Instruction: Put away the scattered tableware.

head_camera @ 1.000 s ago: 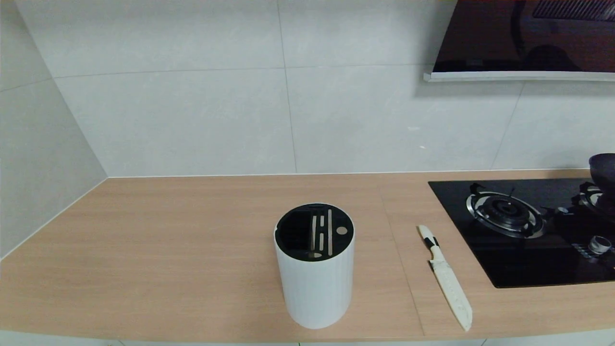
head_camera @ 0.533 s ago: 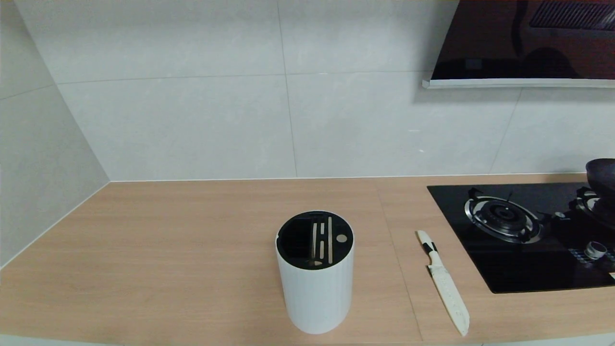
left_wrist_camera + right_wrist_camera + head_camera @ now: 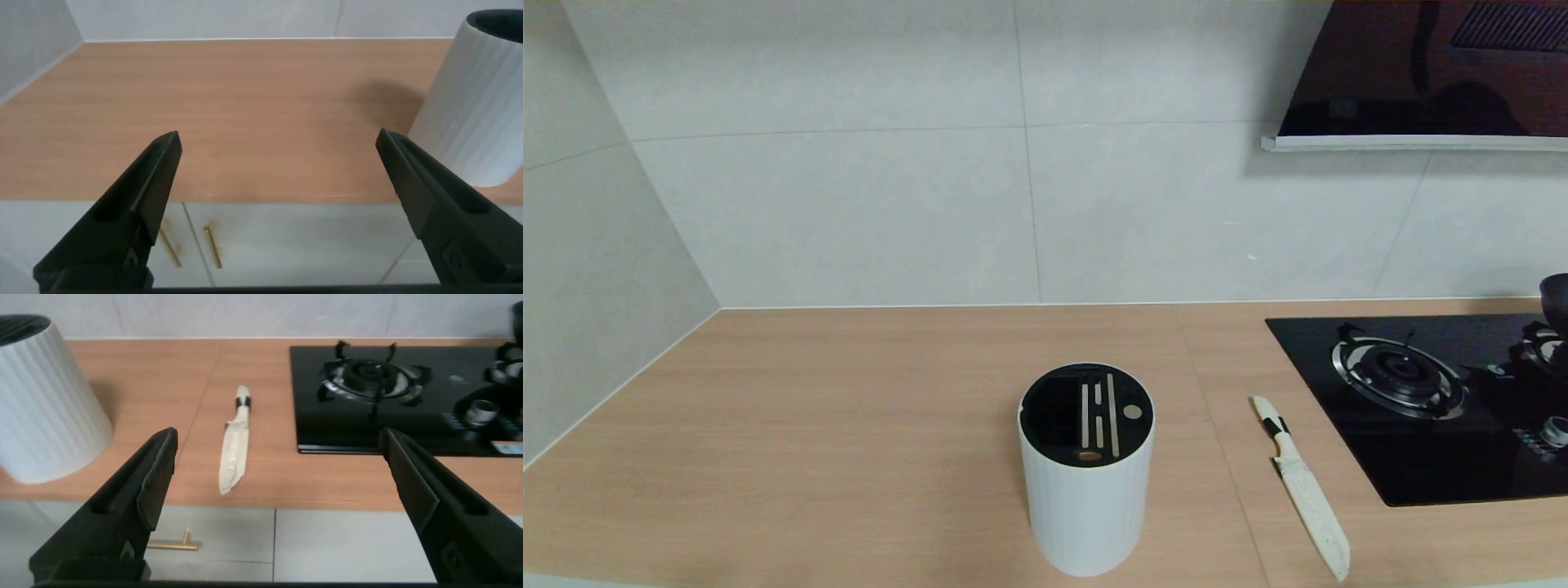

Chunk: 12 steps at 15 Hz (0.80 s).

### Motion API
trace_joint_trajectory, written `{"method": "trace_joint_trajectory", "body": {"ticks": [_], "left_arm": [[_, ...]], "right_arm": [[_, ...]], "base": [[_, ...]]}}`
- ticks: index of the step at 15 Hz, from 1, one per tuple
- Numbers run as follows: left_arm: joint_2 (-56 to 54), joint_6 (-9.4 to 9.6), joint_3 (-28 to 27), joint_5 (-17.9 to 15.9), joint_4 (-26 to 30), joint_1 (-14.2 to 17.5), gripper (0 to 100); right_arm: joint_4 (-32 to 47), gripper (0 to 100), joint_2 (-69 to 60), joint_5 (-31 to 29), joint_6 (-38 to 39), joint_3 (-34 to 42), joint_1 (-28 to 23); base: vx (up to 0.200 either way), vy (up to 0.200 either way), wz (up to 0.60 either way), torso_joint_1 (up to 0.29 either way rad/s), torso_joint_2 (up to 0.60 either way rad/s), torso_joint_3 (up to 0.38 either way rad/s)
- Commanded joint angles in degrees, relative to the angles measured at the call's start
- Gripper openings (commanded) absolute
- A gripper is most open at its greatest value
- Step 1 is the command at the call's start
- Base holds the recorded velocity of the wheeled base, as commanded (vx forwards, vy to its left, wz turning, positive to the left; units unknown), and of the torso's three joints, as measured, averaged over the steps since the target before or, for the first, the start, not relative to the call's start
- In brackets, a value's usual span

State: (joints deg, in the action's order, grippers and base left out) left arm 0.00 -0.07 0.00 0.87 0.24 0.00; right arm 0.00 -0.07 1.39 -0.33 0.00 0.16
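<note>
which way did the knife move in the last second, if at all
No. The knife keeps its place beside the stove; only the camera shifted.

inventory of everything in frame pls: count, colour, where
knife holder: 1, white, black slotted top, counter front centre
knife: 1, cream, flat between holder and hob
hob: 1, black, counter right
burners: 2, steel, on hob
pot: 1, dark, hob's right edge
range hood: 1, dark, upper right wall
counter: 1, wood
left gripper: black, open, before counter edge
right gripper: black, open, facing knife
</note>
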Motion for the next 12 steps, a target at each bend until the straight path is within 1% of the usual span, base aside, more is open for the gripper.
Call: {"method": "trace_joint_trajectory", "body": {"ticks": [1,7,8,9,10,12], "left_arm": [[0.1,-0.01,0.0,0.0,0.0,0.0,100],[0.1,-0.01,0.0,0.0,0.0,0.0,100],[0.1,0.07,0.0,0.0,0.0,0.0,100],[0.1,0.07,0.0,0.0,0.0,0.0,100],[0.1,0.07,0.0,0.0,0.0,0.0,100],[0.1,0.07,0.0,0.0,0.0,0.0,100]], "right_arm": [[0.0,100,0.1,0.0,0.0,0.0,0.0],[0.0,100,0.1,0.0,-0.4,0.0,0.0],[-1.8,100,0.1,0.0,-0.8,-3.6,0.0],[-1.1,100,1.2,0.2,0.8,-7.3,0.3],[0.5,100,3.7,0.9,0.9,-9.4,1.1],[1.3,100,10.3,3.8,0.8,-12.2,3.1]], "base": [[0.0,0.0,0.0,0.0,0.0,0.0],[0.0,0.0,0.0,0.0,0.0,0.0],[0.0,0.0,0.0,0.0,0.0,0.0],[0.0,0.0,0.0,0.0,0.0,0.0],[0.0,0.0,0.0,0.0,0.0,0.0],[0.0,0.0,0.0,0.0,0.0,0.0]]}}
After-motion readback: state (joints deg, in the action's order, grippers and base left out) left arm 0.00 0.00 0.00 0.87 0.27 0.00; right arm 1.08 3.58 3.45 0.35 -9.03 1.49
